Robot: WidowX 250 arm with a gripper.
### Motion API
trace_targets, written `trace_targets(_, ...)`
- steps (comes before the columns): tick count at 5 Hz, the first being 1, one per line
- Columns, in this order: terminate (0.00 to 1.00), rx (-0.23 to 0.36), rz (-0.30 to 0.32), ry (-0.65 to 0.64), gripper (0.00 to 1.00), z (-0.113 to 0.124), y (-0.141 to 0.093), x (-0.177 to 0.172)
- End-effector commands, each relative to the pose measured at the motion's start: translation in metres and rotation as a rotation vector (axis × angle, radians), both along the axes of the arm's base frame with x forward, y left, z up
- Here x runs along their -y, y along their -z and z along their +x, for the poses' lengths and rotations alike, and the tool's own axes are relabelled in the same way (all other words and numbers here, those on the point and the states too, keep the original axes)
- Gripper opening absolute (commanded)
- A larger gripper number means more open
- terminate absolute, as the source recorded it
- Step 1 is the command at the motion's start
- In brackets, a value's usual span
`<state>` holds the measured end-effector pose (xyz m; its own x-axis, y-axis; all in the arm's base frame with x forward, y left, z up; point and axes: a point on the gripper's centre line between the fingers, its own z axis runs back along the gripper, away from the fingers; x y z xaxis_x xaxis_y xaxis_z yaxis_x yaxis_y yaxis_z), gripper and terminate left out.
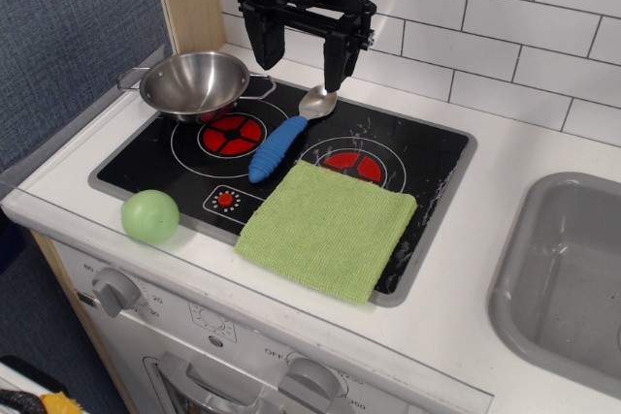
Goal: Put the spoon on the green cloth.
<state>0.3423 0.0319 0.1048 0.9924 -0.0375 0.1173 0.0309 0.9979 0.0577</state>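
The spoon (279, 145) lies on the black stovetop between the two burners, its ribbed blue handle pointing toward the front left and its silver bowl toward the back wall. The green cloth (328, 227) lies flat over the front of the right burner, just right of the handle's end. My gripper (299, 58) hangs open and empty above the back of the stove, its two black fingers spread wide, the right fingertip just above the spoon's bowl.
A steel pot (196, 84) sits on the back left of the stove (146, 157). A pale green ball (150, 216) rests at the stove's front left edge. A grey sink (568, 278) is to the right. White tiled wall behind.
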Motion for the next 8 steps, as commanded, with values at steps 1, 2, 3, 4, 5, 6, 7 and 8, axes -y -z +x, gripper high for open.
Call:
trace_targets(1,0.00,0.000,0.000,0.000,1.00,0.000,0.000,0.000)
trace_targets(2,0.00,0.003,-0.020,-0.061,1.00,0.002,0.018,-0.026)
trace_targets(3,0.00,-0.025,0.000,-0.098,1.00,0.001,0.039,-0.043)
trace_targets(4,0.00,-0.036,-0.017,-0.151,1.00,0.000,0.063,-0.056)
trace_targets(5,0.00,-0.061,-0.042,-0.181,1.00,0.002,0.085,-0.061)
trace_targets(6,0.00,-0.072,-0.037,-0.173,1.00,0.003,0.094,-0.054)
trace_targets(7,0.00,-0.069,-0.040,-0.157,1.00,0.003,0.095,-0.051)
trace_targets(8,0.00,-0.055,-0.028,-0.131,0.00,0.002,0.088,-0.045)
